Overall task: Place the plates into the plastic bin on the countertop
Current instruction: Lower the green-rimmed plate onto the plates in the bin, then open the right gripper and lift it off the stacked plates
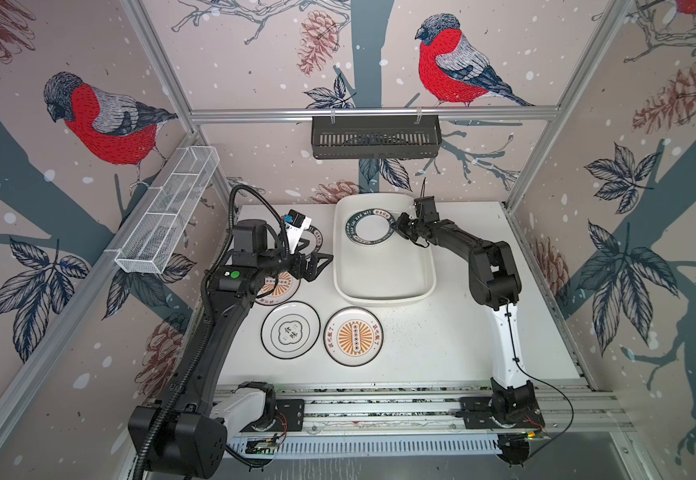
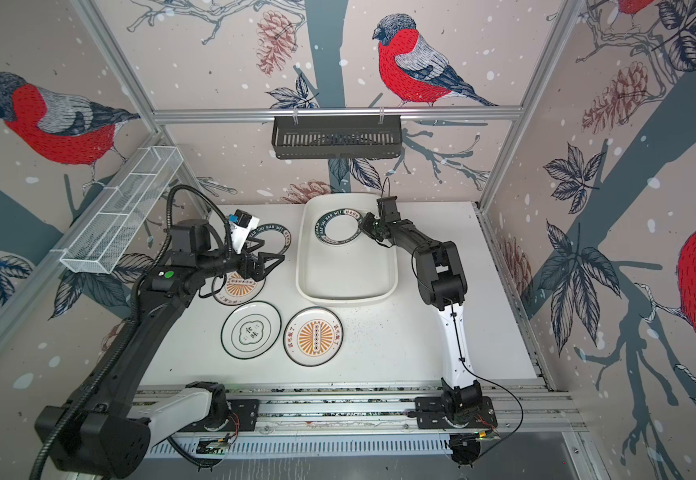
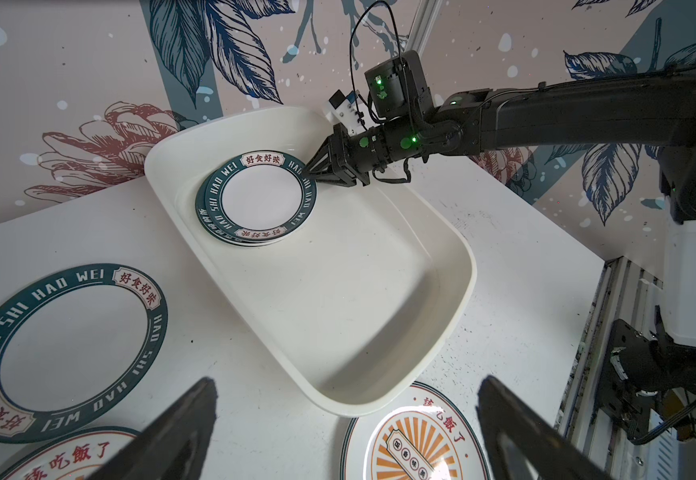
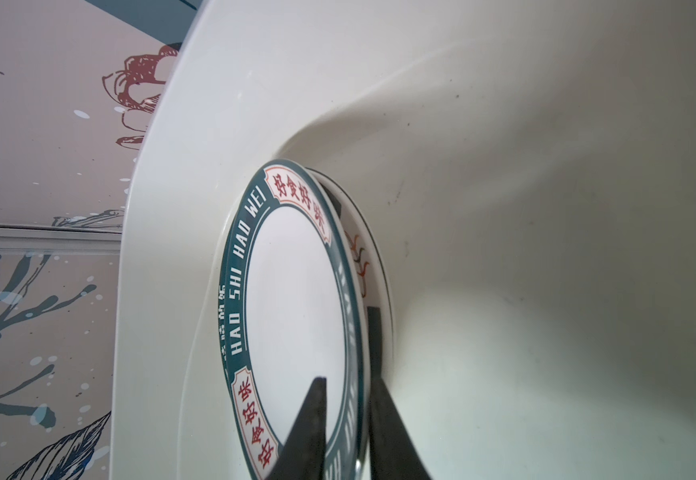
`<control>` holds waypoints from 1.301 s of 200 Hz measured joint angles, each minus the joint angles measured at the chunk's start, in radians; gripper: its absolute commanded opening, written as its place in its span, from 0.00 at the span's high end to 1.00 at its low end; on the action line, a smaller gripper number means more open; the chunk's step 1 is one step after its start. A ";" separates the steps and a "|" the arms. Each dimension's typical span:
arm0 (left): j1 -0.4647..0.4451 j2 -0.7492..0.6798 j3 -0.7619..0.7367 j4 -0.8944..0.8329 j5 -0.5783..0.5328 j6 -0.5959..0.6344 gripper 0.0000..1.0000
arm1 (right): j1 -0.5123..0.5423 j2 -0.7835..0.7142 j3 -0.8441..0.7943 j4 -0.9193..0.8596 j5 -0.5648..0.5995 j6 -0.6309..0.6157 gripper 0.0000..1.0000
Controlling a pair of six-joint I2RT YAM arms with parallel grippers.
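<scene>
The white plastic bin (image 1: pixel 383 297) stands at the back of the countertop (image 1: pixel 442 340). In its far end two teal-rimmed plates (image 1: pixel 355 220) (image 3: pixel 213 195) lie stacked. My right gripper (image 1: pixel 398 226) (image 4: pixel 346 374) straddles the top plate's near rim, one finger above and one below, slightly apart. Beside the bin my left gripper (image 1: pixel 317 266) (image 3: pixel 346 386) hovers wide open and holds nothing. Under it is an orange sunburst plate (image 1: pixel 282 286). Another teal-rimmed plate (image 3: pixel 68 353) lies behind it. A cloud-emblem plate (image 1: pixel 290 329) and a second orange plate (image 1: pixel 353 336) sit in front.
A black slatted basket (image 1: pixel 375 137) hangs on the back wall. A white wire-mesh basket (image 1: pixel 167 208) hangs on the left wall. The arm bases ride a metal rail (image 1: pixel 379 407) along the front edge. Bare countertop lies to the right of the bin.
</scene>
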 measured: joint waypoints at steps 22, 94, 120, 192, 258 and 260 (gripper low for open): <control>0.000 0.000 0.000 0.003 0.002 0.000 0.03 | 0.000 0.005 0.006 -0.003 0.000 0.000 0.79; 0.000 0.006 0.000 0.005 0.003 0.000 0.03 | -0.001 0.010 0.011 -0.020 0.000 0.000 0.76; 0.001 0.006 0.000 0.005 0.004 0.000 0.03 | -0.001 0.010 0.015 -0.026 0.000 0.000 0.76; 0.001 0.006 0.000 0.005 0.005 0.000 0.03 | -0.001 0.010 0.027 -0.028 0.000 -0.001 0.76; 0.001 0.006 0.000 0.006 0.002 0.002 0.03 | 0.000 -0.061 -0.011 -0.051 0.011 -0.026 0.75; 0.001 0.006 0.000 0.006 0.002 0.003 0.03 | 0.000 -0.071 -0.019 -0.052 0.012 -0.027 0.75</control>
